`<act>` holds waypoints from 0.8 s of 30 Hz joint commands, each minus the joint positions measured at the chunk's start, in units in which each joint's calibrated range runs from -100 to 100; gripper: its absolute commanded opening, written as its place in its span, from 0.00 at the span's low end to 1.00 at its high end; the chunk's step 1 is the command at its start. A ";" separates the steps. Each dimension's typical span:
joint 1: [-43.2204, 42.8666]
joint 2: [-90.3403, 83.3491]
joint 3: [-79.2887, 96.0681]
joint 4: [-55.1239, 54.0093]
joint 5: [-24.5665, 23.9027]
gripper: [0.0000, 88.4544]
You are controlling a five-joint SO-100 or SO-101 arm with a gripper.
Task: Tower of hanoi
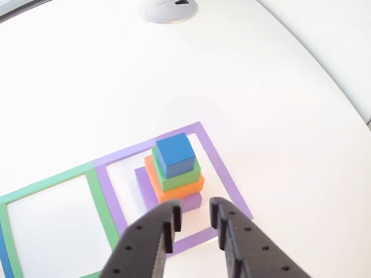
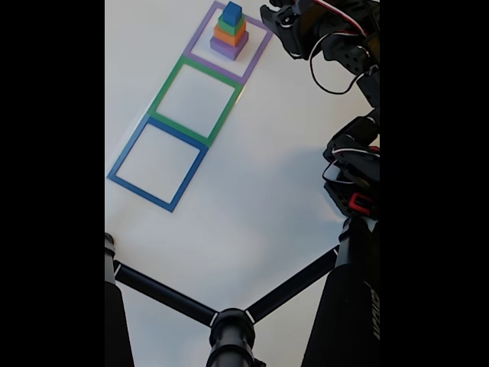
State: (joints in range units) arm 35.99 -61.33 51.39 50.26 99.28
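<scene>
The purple block (image 1: 148,188) is largely hidden under the orange (image 1: 174,188), green (image 1: 179,176) and blue cube (image 1: 175,153), all stacked inside the purple outline (image 1: 223,168) on the white table (image 1: 261,87). The gripper (image 1: 195,215) hangs just short of the tower, jaws apart and holding nothing, its rear cut off by the frame edge. In the fixed view, the arm (image 2: 344,46) is cropped at the right, reaching toward the stack (image 2: 229,32); a tripod (image 2: 229,329) blocks the foreground.

four stacked blocks (image 1: 174,171), three flat square outlines (image 2: 183,107), one end effector (image 1: 196,217).
</scene>
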 commanded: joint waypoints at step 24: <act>7.45 12.20 25.15 -52.45 0.72 0.33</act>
State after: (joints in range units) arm 44.06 -51.79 76.80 3.26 99.64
